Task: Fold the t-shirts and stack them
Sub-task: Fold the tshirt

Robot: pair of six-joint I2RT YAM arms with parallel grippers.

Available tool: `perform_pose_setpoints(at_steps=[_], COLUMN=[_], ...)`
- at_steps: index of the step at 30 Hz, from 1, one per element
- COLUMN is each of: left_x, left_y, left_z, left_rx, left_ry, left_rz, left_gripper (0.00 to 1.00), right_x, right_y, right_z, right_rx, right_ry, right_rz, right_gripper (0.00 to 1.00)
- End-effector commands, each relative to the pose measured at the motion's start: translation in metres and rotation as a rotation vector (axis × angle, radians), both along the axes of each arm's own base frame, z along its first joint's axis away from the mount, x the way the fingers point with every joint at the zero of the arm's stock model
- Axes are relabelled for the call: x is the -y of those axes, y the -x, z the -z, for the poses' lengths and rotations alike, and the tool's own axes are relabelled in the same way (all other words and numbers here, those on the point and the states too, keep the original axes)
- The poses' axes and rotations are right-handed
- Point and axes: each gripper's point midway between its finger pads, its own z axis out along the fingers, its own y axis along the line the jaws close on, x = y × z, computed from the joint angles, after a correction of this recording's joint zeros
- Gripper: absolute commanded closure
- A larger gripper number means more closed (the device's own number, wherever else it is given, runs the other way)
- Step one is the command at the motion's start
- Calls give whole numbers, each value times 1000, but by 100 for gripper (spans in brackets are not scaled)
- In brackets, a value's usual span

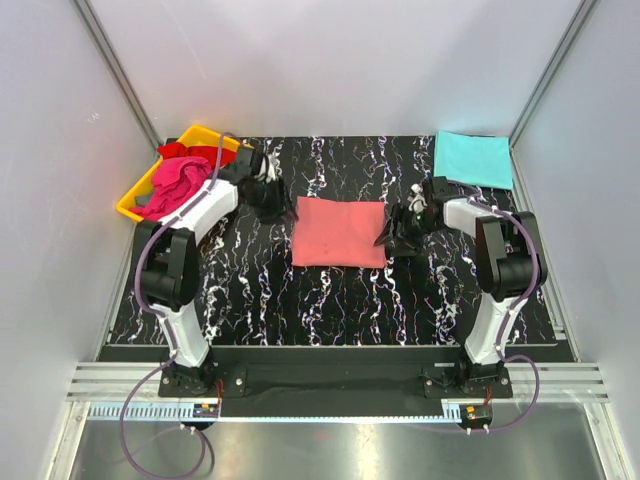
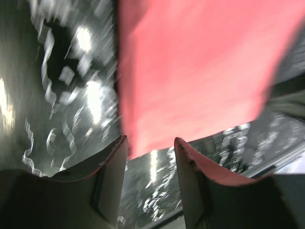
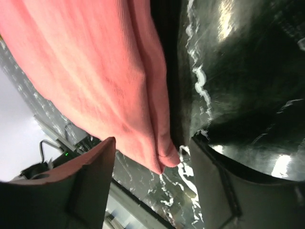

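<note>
Four shirts: pink shirt (image 1: 338, 231); turquoise shirt (image 1: 472, 158) far right of it; magenta shirt (image 1: 172, 185), red shirt (image 1: 195, 152) in one tray (image 1: 127, 207), far left; left claw (image 2: 150, 145), right claw (image 3: 153, 143) released

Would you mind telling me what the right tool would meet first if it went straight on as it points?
Most likely the salmon-pink t-shirt: the right tool points at its folded edge, which shows just ahead of the open jaws. Depth is unclear, but nothing else shows in that line.
</note>
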Motion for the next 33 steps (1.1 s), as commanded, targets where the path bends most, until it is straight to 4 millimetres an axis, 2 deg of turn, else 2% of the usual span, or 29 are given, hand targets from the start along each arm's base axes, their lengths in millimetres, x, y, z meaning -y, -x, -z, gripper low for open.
perform_pose_setpoints(at_steps=[1,2,3,5,6,8,9,11,12,13,15,17,21,23,28,31,32,33], left_x=[27,36,41,54,59,69,70,67,66,65,58,47,37,34,37,38,40,40], left_y=[-39,-45,-51,-63,-67,-78,-83,-101,-110,-118,-136,-150,-161,-158,-158,-165,-163,-162], left_z=[-50,-58,-47,-50,-32,-27,-10,-4,7,7,8,8,20,25,12,-4,-8,-21], left_rx=[194,218,196,211,165,173,146,168,164,180,202,214,194,176,148,152,152,165], left_ry=[119,167,182,244,262,311,311,296,303,320,366,376,390,408,518,550,553,561], left_rz=[88,116,124,160,158,174,162,143,125,114,51,1,-52,-67,-101,-99,-92,-82], left_gripper=[50,51,50,51,52,53,54,55,55,56,57,57,58,57,54,54,54,54], right_x=[13,12,10,5,5,0,-1,1,3,6,11,12,19,21,21,15,14,13], right_y=[-27,-34,-41,-61,-67,-83,-88,-104,-114,-117,-125,-127,-122,-122,-128,-131,-132,-132], right_z=[-25,-24,-24,-23,-21,-19,-18,-10,-11,-2,2,12,27,30,21,5,0,-5], right_rx=[106,119,134,164,165,184,188,201,218,204,218,216,192,195,219,235,240,249], right_ry=[84,80,70,51,50,33,31,53,66,79,98,116,153,166,160,115,105,97], right_rz=[4,-8,-19,-38,-39,-50,-52,-45,-34,-19,-5,-9,-16,-17,-13,-17,-16,-16], right_gripper=[27,27,27,27,28,31,32,37,41,45,54,59,64,65,66,57,47,44])
